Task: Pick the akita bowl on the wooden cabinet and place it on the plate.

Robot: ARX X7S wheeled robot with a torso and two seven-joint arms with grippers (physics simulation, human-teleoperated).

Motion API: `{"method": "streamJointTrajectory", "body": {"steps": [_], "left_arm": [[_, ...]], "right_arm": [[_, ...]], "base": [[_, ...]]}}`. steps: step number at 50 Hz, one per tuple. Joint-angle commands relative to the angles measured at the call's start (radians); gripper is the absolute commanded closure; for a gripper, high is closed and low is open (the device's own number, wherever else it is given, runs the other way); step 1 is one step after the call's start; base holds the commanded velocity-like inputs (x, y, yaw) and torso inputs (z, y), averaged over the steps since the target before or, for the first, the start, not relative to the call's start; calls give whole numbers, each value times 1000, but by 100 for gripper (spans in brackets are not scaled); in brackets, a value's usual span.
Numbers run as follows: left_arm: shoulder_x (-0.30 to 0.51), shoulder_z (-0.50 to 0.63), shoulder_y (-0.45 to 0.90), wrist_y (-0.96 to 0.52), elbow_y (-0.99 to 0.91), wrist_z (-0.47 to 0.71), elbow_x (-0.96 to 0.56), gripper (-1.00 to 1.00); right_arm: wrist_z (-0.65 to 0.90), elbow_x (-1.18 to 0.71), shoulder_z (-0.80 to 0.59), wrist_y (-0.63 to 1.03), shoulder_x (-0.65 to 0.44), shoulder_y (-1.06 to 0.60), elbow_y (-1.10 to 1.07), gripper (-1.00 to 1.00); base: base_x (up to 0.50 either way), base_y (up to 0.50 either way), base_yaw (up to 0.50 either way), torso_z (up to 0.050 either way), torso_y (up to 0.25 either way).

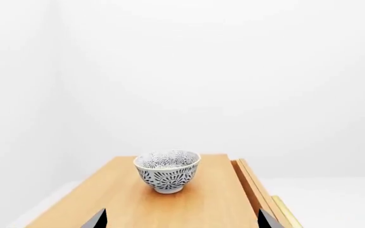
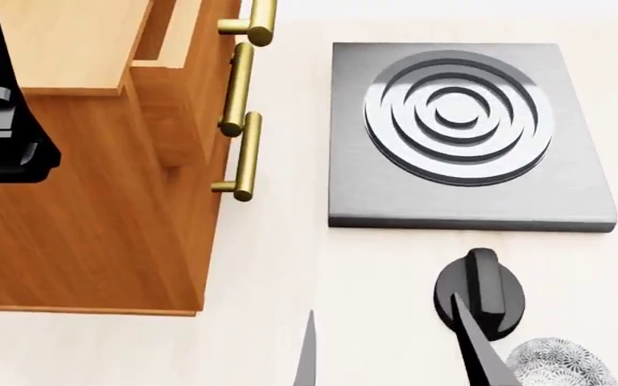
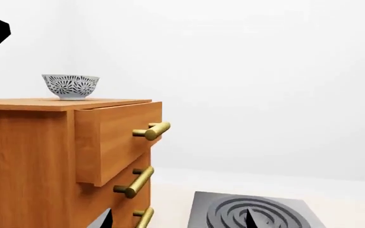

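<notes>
Approach only: nothing lifted yet.
The akita bowl (image 1: 167, 171) sits untouched on the wooden cabinet (image 3: 43, 156), ahead of the left gripper (image 1: 182, 219), jaws released; right jaws likewise; plate unseen.

We see matt orange-brown wood grain on the wooden cabinet (image 3: 30, 161), shiny brass-look bar handles (image 2: 247, 157), glossy glazed ceramic akita bowl (image 1: 167, 171), brushed grey metal stove plate (image 2: 459, 133), glossy black knob (image 2: 481, 291).
</notes>
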State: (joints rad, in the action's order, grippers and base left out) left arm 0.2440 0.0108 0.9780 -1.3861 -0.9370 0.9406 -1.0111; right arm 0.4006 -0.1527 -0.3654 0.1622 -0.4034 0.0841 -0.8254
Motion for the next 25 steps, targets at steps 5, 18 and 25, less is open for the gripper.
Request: {"method": "streamJointTrajectory", "body": {"steps": [5,18,25], "left_arm": [[3,-12,-16,29,2,-8,-14,-100],[-18,-57,130,-85,30,103,-166,-100],[-29,-70,339,-168,140,258,-360,-100]], "right_arm": [[-21,23,12,-14,7,5,-4,-100],[-13,-9,26,0,7,3,-8,-100],[-13,-15,20,6,7,-3,-5,-100]], "base": [[370,-13,0,0,0],[70,-2,0,0,0],[0,0,0,0,0]]}}
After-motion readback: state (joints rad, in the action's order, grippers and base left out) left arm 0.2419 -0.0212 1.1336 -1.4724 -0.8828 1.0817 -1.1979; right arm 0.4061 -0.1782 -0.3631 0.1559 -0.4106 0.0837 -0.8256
